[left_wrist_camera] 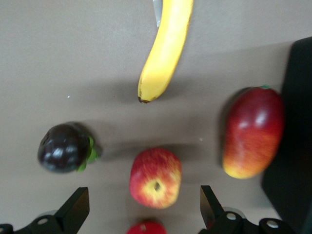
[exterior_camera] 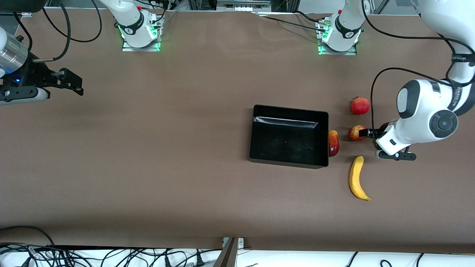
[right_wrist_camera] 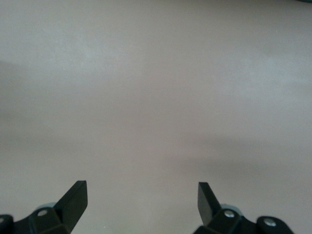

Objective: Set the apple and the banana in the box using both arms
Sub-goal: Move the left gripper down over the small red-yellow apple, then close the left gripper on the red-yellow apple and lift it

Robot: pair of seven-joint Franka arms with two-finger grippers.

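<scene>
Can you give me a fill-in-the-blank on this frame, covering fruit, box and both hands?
1. The black box holds ____ fruit.
2. The left hand hangs open over the ____.
3. The red-and-yellow oval fruit lies against the box's end toward the ____ arm.
4. The right hand is open over bare ____, with the banana untouched, nearer the front camera than the apple.

Missing words: no; apple; left; table
</scene>
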